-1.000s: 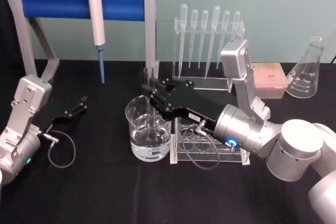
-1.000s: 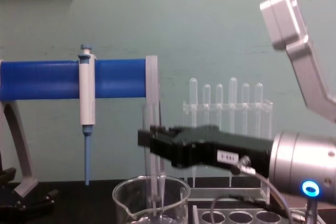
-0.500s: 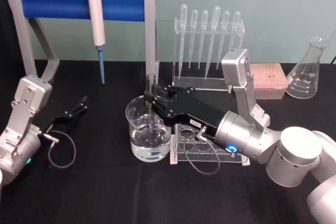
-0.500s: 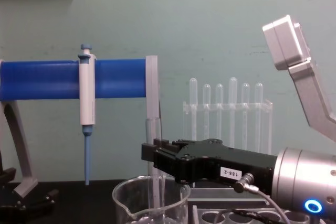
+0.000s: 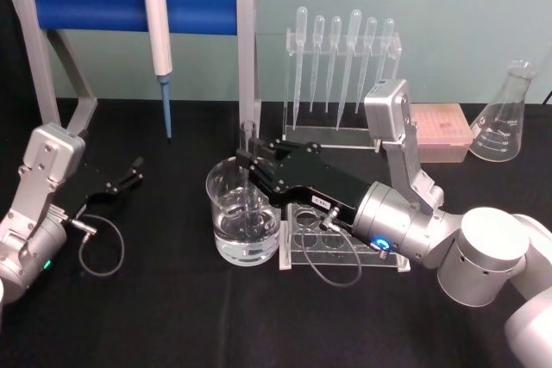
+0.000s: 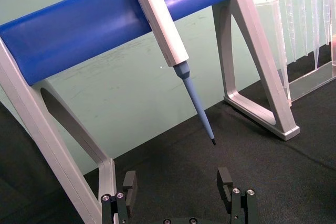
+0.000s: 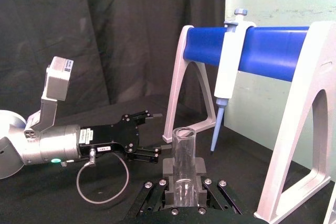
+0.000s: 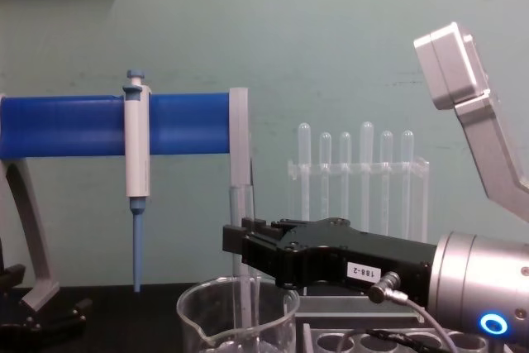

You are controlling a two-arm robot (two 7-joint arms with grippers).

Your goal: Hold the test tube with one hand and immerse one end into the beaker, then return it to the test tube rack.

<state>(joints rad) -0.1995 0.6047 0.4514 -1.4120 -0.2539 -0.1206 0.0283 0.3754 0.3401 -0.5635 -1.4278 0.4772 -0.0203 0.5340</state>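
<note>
Jaws of our right gripper (image 5: 248,161) clamp the test tube (image 5: 248,137) upright at the centre of the head view, its lower end dipped inside the beaker (image 5: 226,213). At middle left our left gripper (image 5: 131,171) sits parked, jaws apart.

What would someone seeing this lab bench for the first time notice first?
Most likely the right gripper in the middle, shut on the upright test tube, with the tube's lower end down inside the wide glass beaker. Next comes the big blue bar at the back left, with a white pipettor hanging from it. The left gripper lies parked and open at the left.
</note>
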